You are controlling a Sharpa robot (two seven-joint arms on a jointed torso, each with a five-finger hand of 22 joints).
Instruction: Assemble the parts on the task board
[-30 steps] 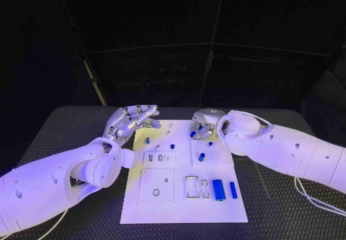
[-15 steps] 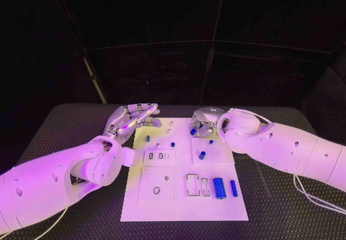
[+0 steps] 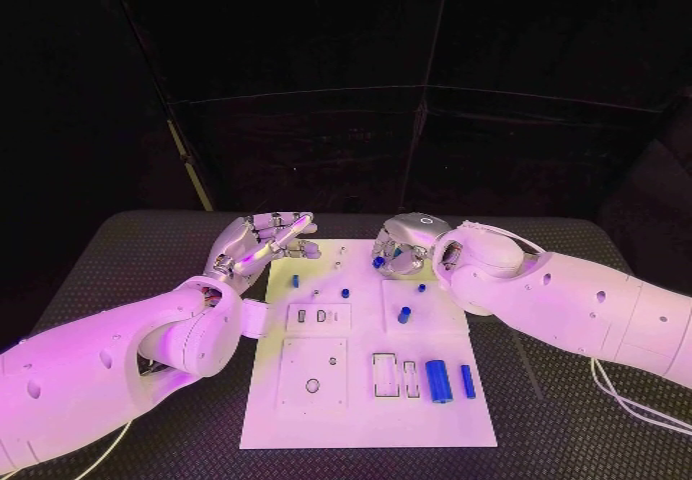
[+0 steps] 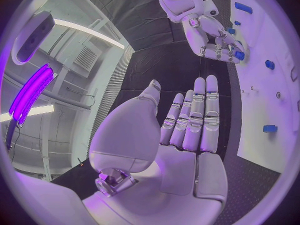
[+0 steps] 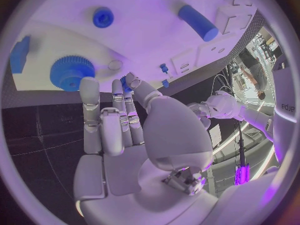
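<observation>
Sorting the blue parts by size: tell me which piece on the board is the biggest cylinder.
The thick blue cylinder lying at the near right of the task board. It is longer and fatter than the slim blue pin right beside it.

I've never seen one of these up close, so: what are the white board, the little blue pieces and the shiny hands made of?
The task board looks like matte white plastic, flat with moulded recesses. The blue gear and blue cylinder look like plastic too, evenly coloured and dull. The left hand and right hand glint like metal, though silver-coated plastic is possible.
</observation>
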